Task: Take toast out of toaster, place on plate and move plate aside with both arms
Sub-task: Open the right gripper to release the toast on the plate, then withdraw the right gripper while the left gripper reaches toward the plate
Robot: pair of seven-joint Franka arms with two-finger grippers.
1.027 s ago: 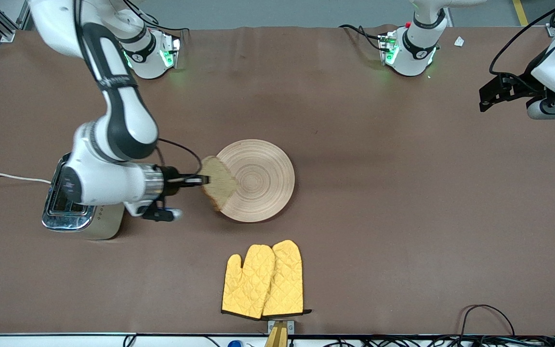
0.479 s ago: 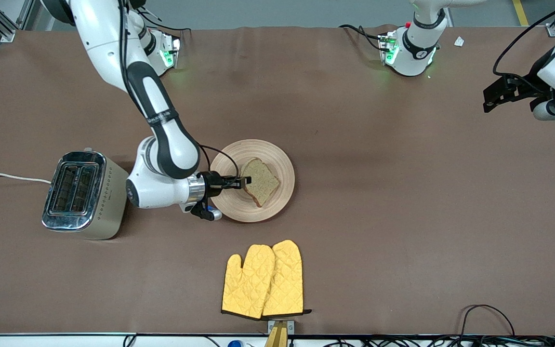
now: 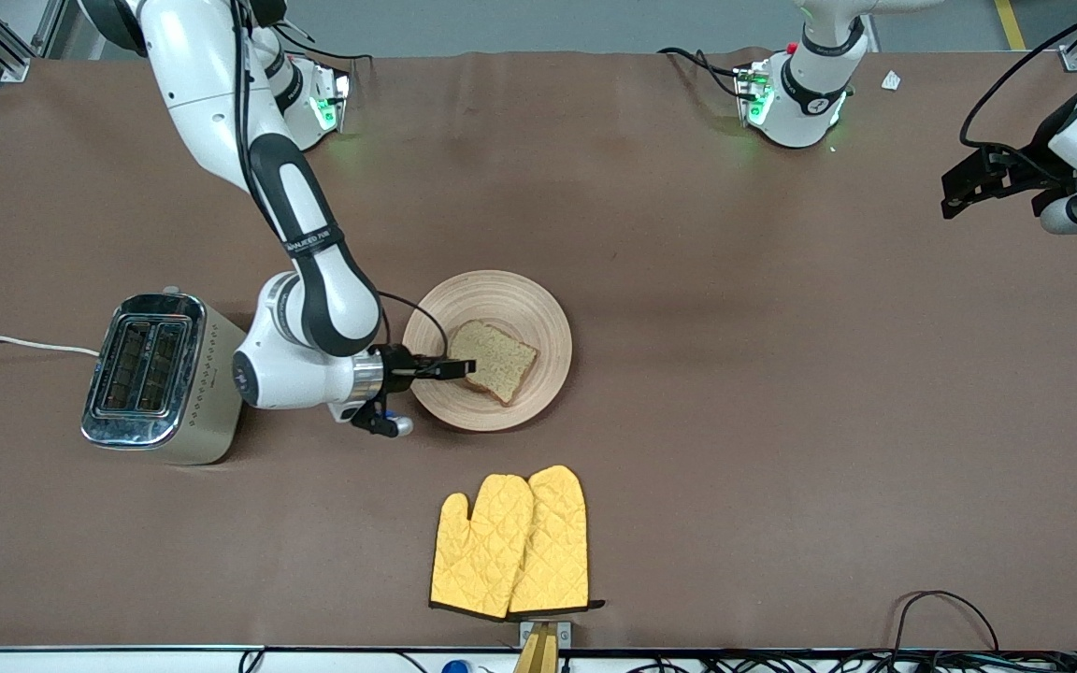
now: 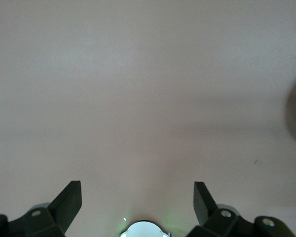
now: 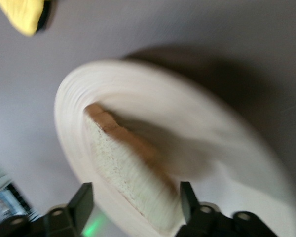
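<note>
A second earlier the right gripper (image 3: 460, 366) had carried the toast (image 3: 494, 359) pinched at the plate's rim, its arm hiding much of the toaster (image 3: 161, 376). Half a second later the slice was over the plate (image 3: 538, 308), still clamped. By this moment the toast was still tilted over the plate, just below and left of the frame's centre in the front view, and the right gripper's fingers (image 5: 83, 201) had spread apart either side of the slice's near end, no longer squeezing it. In the right wrist view the toast (image 5: 128, 168) was tilted over the plate (image 5: 212, 148) between the parted fingertips. The gripper itself had drawn back slightly toward the toaster, which stood fully uncovered at the frame's left.

The left gripper (image 3: 964, 182) waited at the upper right edge of the frame, drifted only a little from where it had been, jaws wide open over bare table (image 4: 148, 98). The yellow oven mitts (image 3: 510, 544) at lower centre had not moved.
</note>
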